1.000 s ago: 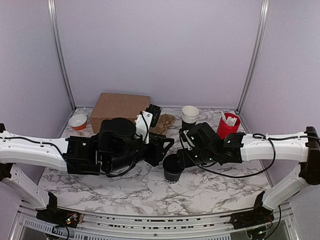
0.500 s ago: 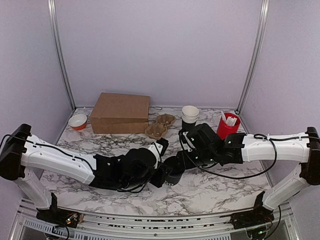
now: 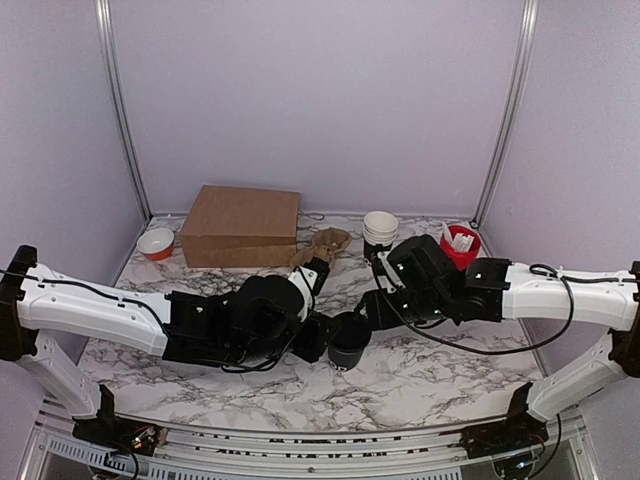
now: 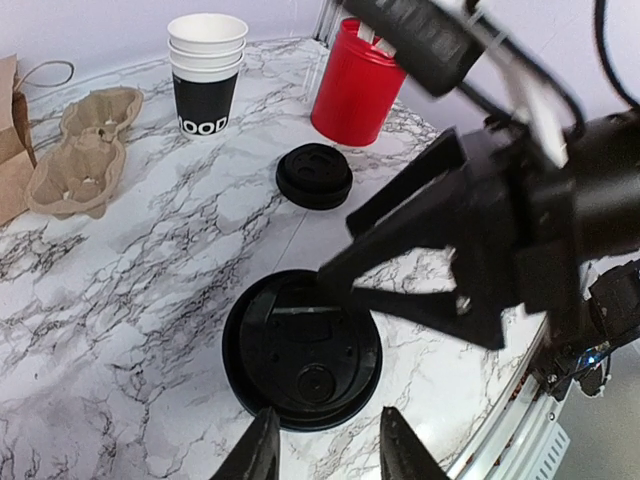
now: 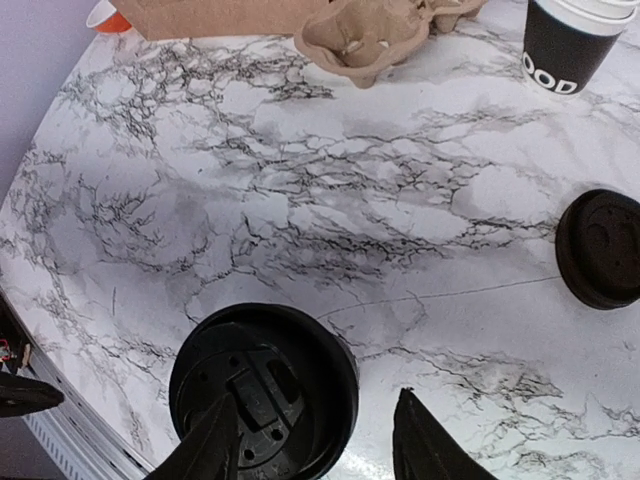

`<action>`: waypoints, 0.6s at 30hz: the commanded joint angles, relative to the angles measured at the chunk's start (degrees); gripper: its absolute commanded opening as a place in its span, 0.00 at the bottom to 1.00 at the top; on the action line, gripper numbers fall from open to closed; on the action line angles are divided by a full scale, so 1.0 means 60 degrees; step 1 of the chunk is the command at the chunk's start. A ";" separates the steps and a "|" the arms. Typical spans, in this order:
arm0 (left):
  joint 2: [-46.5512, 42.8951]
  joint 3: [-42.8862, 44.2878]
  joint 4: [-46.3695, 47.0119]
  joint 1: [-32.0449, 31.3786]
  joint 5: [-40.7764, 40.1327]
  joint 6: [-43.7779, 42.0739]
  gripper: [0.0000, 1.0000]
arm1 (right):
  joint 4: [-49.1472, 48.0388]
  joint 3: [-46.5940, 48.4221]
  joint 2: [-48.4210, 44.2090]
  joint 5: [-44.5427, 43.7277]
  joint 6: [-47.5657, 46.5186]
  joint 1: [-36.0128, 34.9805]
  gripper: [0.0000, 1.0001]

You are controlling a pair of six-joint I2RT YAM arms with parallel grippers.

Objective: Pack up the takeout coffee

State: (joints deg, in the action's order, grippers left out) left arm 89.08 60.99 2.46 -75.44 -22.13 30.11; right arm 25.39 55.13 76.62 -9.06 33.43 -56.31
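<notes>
noting left claw (image 4: 325, 432) has dropped low to the lid (image 4: 300, 350) rim (grip unclear). lid sits on cup (image 3: 347, 357), well left of red tub (image 3: 462, 246). right claw (image 5: 315, 420) apart alongside. capping looks nearly done.

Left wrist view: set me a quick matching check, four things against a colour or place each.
Things:
1 lidded cup
2 tub
3 cup stack
4 loose lid

Descriptions:
A red
B white rims, black sides with white print
C nearest the camera
D flat on the table, between the tub and the lidded cup

Pairs: 1-C, 2-A, 3-B, 4-D
</notes>
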 commanded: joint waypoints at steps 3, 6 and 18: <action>0.0047 -0.0364 -0.0499 0.0118 0.0433 0.0981 0.35 | -0.0071 -0.0394 -0.0859 -0.0032 -0.0242 0.0908 0.50; 0.0135 -0.0584 -0.0400 0.0181 0.0725 0.1268 0.35 | -0.0358 -0.0709 -0.0811 0.0354 -0.0357 0.1222 0.49; 0.0601 -0.1272 0.0359 0.0400 0.1959 0.2013 0.34 | -0.1825 -0.1290 0.0154 0.1742 -0.0709 0.2310 0.49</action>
State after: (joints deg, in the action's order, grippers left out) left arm 91.18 54.59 1.52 -73.34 -14.50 40.51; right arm 19.51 47.70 75.11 -1.87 30.63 -43.59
